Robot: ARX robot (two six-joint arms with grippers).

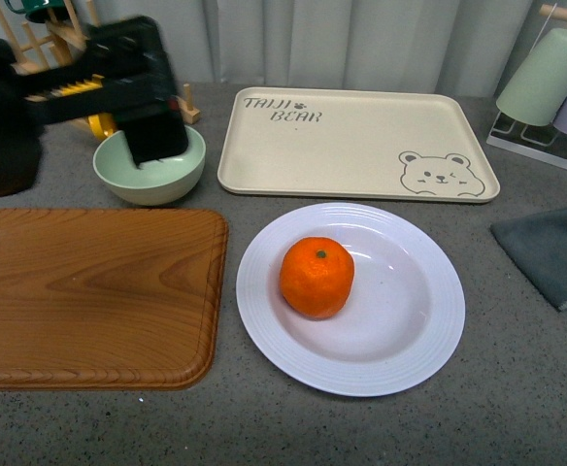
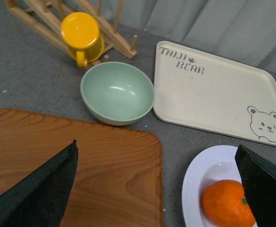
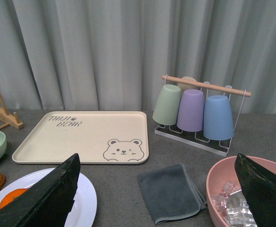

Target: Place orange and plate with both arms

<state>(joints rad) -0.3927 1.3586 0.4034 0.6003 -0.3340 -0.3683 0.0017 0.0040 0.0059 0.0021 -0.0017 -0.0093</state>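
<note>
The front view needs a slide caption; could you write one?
Bright orange fruit sits on large white ridged plate; left gripper raised near pale green bowl.

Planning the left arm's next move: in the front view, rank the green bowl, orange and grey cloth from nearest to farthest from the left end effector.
1. Pale green bowl, back left, by the left end effector.
2. Orange, on the white plate, centre.
3. Grey cloth, far right.

Grey on grey

We see a pale grey curtain [image 3: 128,47] hanging in long vertical folds across the whole back. Before it lies a dark grey speckled tabletop [image 1: 361,427], under soft, even light.
</note>
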